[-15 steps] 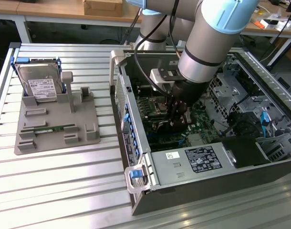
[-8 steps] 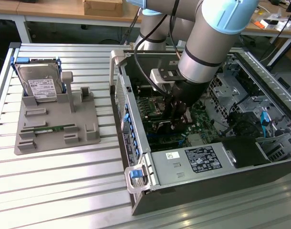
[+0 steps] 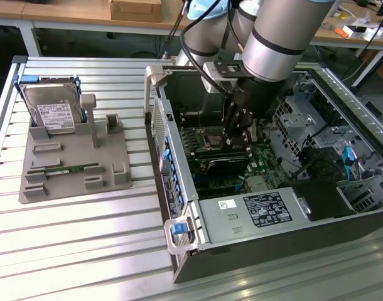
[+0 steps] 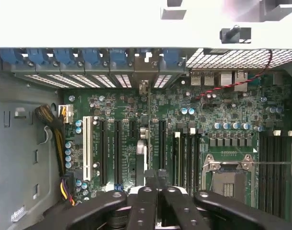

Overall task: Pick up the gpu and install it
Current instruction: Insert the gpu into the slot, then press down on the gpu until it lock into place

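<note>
Black fingers (image 4: 147, 199) are drawn narrow, nearly together, low inside the computer case (image 3: 242, 251). Just beneath them the gpu (image 4: 141, 160) stands on edge in a slot of the green motherboard (image 4: 222, 115), its bracket end toward the case's rear wall; whether the fingers touch it I cannot tell. Beside the case, a grey tray (image 3: 72, 182) on the desk (image 3: 85, 238) carries a hard drive (image 3: 53, 116).
</note>
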